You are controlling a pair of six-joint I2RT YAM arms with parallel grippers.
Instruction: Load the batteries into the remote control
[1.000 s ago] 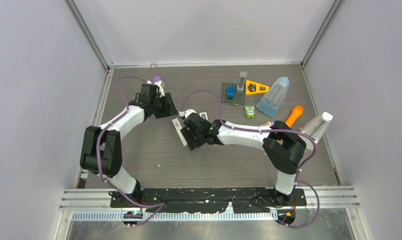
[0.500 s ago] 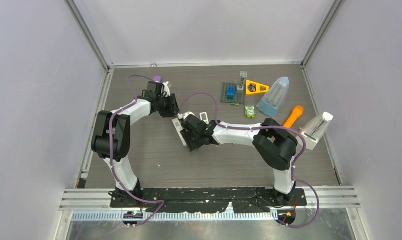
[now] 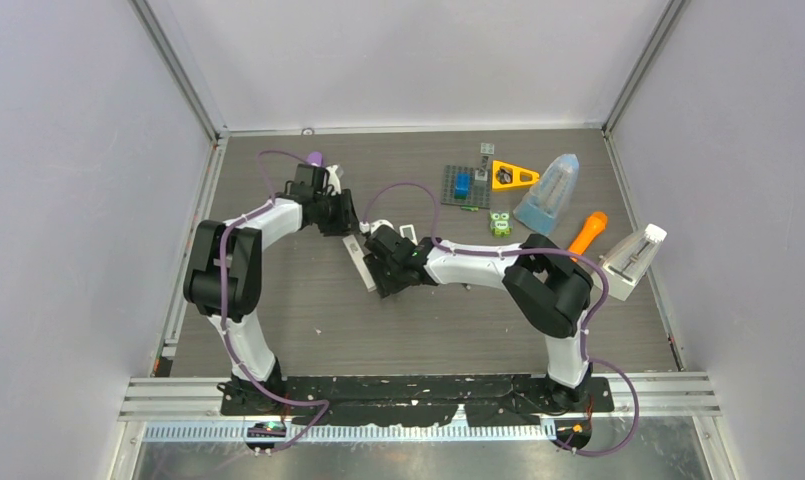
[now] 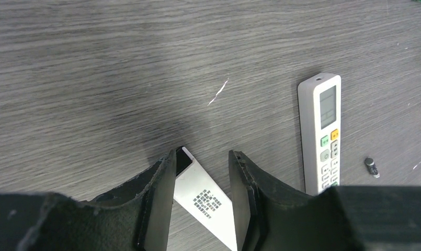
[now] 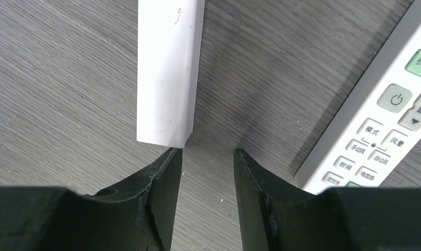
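Remote: face-down remote (image 4: 205,201) lies flat on the table (image 4: 93,63), label side up. The dark recess at its far end reads to me as the open battery bay.
Axis: in the top view it runs 11 to 5 o'clock. The left gripper (image 4: 203,157) is over the 11 end and the right gripper (image 5: 208,151) is at the 5 end.
Left hand: moderate gap, gripping nothing. The bay end shows between the fingers; I cannot tell whether they touch it.
Right hand: similar moderate gap, empty. The remote's plain end stops just past the 9 o'clock-side finger, toward 11 o'clock, outside the gap.
Spare: face-up remote (image 4: 322,130) lies toward 3 o'clock in both wrist views, apart from the first.
Battery: 1 small dark battery (image 4: 371,166) is on the table, seen in the left wrist view and the top view. It sits at 3 o'clock from the left gripper, just past the face-up remote, long axis about 12 to 6.
Others: 0 more batteries found in these views.
Key relation: the battery is across the face-up remote from the bay, so you must carry it over. The right arm looks nearer that side, and the top view shows the battery just below its forearm.
Progress: early. What shows of the bay holds no cell.
Risk: the cylinder is tiny and may roll when you pinch it.
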